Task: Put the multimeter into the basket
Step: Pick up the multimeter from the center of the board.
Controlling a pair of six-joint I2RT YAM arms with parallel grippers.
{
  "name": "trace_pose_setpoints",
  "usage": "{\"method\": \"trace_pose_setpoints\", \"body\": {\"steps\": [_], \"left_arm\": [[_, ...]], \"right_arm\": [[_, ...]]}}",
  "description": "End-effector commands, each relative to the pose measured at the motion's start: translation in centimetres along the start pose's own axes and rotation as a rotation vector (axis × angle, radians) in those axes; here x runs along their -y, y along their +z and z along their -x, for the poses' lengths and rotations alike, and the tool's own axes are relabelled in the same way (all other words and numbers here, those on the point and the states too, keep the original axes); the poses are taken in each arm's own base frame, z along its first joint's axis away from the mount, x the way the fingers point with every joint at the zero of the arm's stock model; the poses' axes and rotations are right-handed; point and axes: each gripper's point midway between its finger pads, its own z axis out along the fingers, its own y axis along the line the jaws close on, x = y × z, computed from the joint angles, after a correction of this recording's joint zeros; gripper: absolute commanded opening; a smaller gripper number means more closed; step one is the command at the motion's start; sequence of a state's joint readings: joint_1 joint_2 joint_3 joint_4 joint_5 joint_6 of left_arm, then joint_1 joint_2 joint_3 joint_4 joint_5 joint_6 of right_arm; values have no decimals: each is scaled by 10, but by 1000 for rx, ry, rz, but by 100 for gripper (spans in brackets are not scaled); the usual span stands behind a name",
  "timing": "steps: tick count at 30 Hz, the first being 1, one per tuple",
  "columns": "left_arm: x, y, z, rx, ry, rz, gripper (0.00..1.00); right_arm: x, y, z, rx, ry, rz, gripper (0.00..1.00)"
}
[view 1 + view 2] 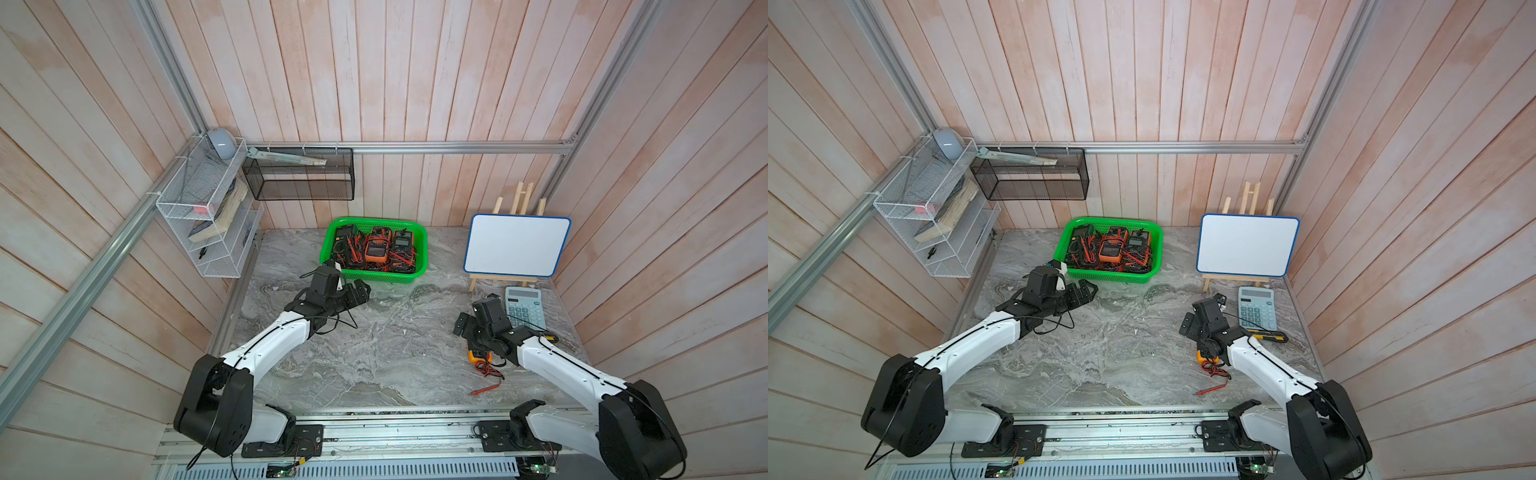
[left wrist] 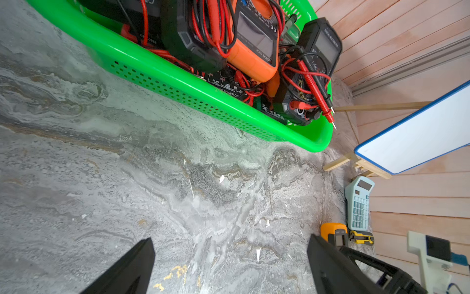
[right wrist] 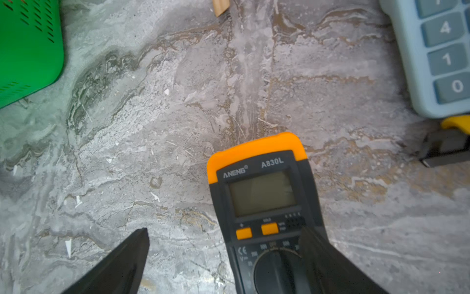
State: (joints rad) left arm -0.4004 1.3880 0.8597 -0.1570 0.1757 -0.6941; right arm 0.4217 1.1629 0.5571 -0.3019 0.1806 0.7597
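Well, the orange-edged ANENG multimeter [image 3: 264, 201] lies flat on the marble table [image 3: 127, 152], well apart from the green basket [image 1: 374, 275] (crowded with other meters [image 1: 376, 251]). Above it hangs the right gripper [image 3: 223, 230], jaws spread wide, holding nothing. The left gripper [image 2: 230, 239] gapes empty near the basket.

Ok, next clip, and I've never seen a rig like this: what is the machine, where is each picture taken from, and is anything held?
Two robot arms with two-fingered grippers stand at a marble-look table. Two pictures look down from overhead; two come from cameras on the wrists. The green basket already holds several multimeters. One yellow multimeter lies on the table near a calculator. The right gripper hangs open over it; the left gripper is open near the basket. Nothing is held.
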Motion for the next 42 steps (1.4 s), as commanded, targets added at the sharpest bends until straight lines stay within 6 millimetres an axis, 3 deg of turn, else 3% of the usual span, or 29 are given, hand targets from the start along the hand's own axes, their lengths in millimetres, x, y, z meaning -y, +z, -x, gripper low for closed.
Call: {"method": "trace_pose_setpoints", "body": {"steps": [1,19,30,36,42], "left_arm": [[12,1,9,19,4,-34,100],[12,12,5,-5,-5,-47,100],[13,16,6,-10,-1,-52,100],[11,14,7,-1,-1,-41,99],[5,9,12,17,-10,-18,100]], "right_arm": [[24,-1,-14,-35,20,-88,98],[37,-7,-16,-37,6,-140,98],[38,13,-37,-130,-49,-143,98],[29,18,-37,-146,-74,-112,80],[13,15,-29,-134,-93,-49,44]]}}
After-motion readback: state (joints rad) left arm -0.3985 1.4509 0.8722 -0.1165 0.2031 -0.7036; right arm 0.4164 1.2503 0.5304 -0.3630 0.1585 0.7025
